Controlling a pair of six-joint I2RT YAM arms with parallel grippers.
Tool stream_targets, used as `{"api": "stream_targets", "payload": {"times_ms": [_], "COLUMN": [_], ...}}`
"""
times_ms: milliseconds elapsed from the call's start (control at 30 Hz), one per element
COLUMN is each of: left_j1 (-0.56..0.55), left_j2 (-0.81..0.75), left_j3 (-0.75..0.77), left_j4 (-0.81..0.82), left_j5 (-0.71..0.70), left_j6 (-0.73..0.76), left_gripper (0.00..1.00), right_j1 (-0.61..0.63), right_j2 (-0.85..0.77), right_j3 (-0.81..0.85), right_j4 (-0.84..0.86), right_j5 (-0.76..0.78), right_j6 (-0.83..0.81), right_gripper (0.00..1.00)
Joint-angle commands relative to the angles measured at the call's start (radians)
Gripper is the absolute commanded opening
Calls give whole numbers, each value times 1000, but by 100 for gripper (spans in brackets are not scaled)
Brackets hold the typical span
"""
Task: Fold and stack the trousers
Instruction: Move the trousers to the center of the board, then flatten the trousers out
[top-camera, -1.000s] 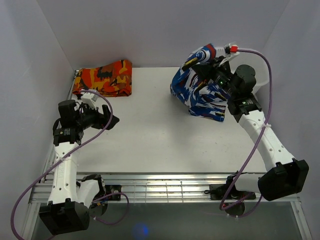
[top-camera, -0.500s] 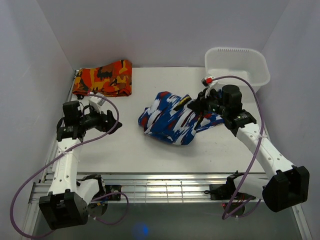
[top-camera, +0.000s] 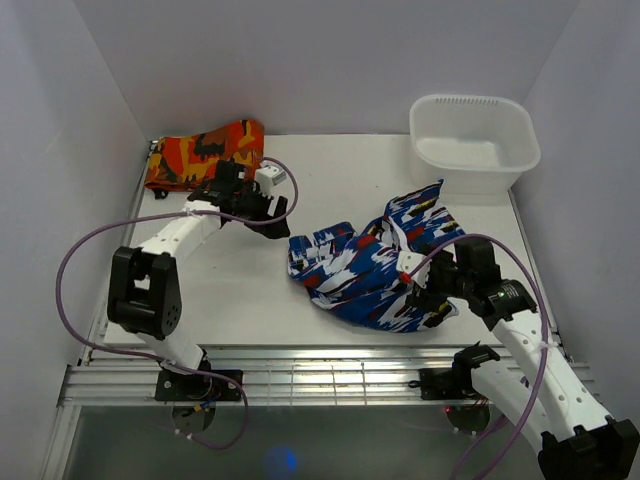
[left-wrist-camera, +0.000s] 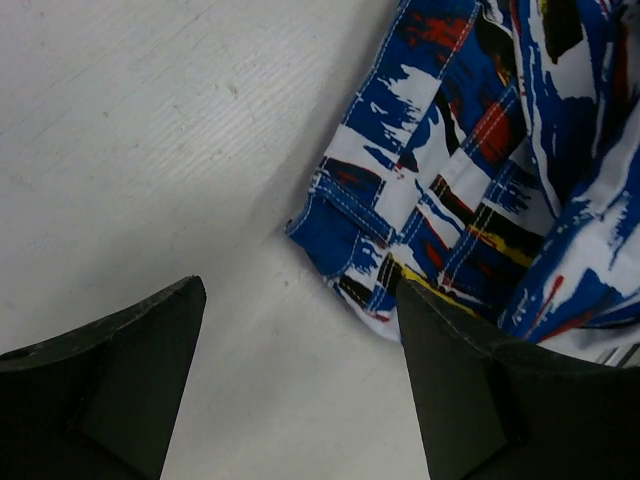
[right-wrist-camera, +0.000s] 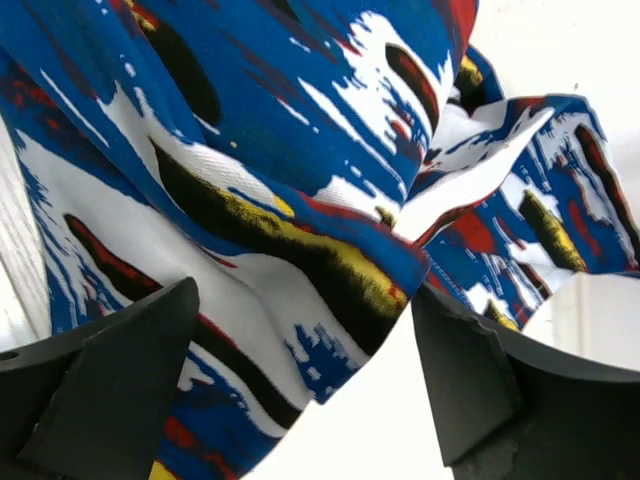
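The left arm is stretching low over the pale table (top-camera: 250, 300), elbow bent. The left gripper (top-camera: 274, 220) (left-wrist-camera: 300, 292) is hanging with its dark jaws wide apart, empty, at the 9 o'clock corner of the trousers (top-camera: 365, 270) (left-wrist-camera: 480, 170) (right-wrist-camera: 250, 180). The right gripper (top-camera: 425, 292) (right-wrist-camera: 303, 295) is gaping at their 4 o'clock edge, pinching nothing. The soft, streaky blue-and-white cloth is lying rumpled mid-table, with a rigid white tub (top-camera: 475, 140) at its 1 o'clock.

The trousers (top-camera: 375, 270) lie on the table (top-camera: 240, 290) toward its near right side, the folded cloth (top-camera: 205, 155) sits in the far left corner, and the tub (top-camera: 478, 181) in the far right corner
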Motion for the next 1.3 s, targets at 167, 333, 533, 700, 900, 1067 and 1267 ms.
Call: {"api": "stream_targets", "payload": {"times_ms": [167, 333, 533, 700, 900, 1067, 1267], "left_j1": [-176, -190, -146, 6, 94, 130, 280], "left_j2": [262, 399, 271, -51, -288, -371, -391], "left_j3": [173, 233, 140, -41, -201, -268, -288], "left_j4": [8, -26, -64, -79, -115, -110, -49], "left_j5": [-215, -245, -255, -284, -387, -479, -522], "left_j6": [-10, -29, -53, -55, 8, -50, -122], "left_gripper": [89, 77, 0, 0, 0, 0, 0], "right_j1": [-15, -47, -69, -66, -49, -50, -231], "right_j2": [-19, 147, 509, 798, 1096, 1167, 939], "right_j3": [141, 298, 501, 651, 803, 790, 609], "right_j4": [9, 83, 100, 141, 169, 158, 213], "right_j5": [103, 166, 94, 102, 116, 86, 99], "right_j6": [-26, 151, 381, 593, 738, 780, 754], "right_gripper": [100, 98, 91, 86, 87, 35, 8]}}
